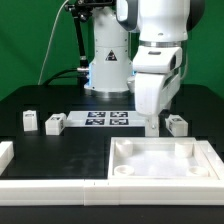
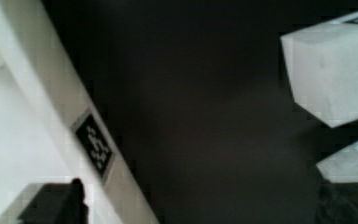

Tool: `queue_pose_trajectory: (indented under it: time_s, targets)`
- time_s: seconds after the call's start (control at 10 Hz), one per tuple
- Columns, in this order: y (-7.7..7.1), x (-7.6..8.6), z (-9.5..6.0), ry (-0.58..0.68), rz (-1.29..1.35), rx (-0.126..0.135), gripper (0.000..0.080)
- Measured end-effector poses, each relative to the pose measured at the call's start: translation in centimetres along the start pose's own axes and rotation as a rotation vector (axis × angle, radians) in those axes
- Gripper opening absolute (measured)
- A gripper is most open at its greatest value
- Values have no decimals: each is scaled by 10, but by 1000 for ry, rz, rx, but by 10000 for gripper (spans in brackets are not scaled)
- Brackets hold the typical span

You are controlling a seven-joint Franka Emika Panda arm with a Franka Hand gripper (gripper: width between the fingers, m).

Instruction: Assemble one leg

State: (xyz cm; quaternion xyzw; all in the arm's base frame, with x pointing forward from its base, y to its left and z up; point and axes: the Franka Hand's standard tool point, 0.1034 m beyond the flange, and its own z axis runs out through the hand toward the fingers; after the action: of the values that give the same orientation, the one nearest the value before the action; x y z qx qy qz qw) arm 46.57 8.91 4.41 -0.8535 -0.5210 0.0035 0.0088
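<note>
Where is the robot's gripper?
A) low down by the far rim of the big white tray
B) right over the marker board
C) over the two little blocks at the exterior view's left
A: the gripper hangs low just behind the far rim of the tray, beside one leg.

White plastic on a matt black table
The leg and tray look smooth matt plastic; the arm's shell is glossy.
</note>
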Motion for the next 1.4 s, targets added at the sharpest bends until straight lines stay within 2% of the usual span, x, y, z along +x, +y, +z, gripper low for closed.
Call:
queue_pose_trajectory:
  time_s: [0.1, 0.3, 0.4, 0.7, 1.0, 1.1, 1.2, 1.4]
  targets:
    - [-9, 2, 2, 6, 141, -1, 649]
    - [-24, 8, 6, 16, 449, 14, 649]
    - [-33, 16, 7, 27, 559, 11, 649]
    - [-49, 34, 7, 31, 853, 35, 649]
    - [-50, 33, 8, 2, 924, 56, 649]
    - [-49, 34, 8, 6, 924, 55, 649]
    - [-53, 31, 9, -35, 924, 71, 649]
    - [-64, 30, 11, -206, 906, 136, 649]
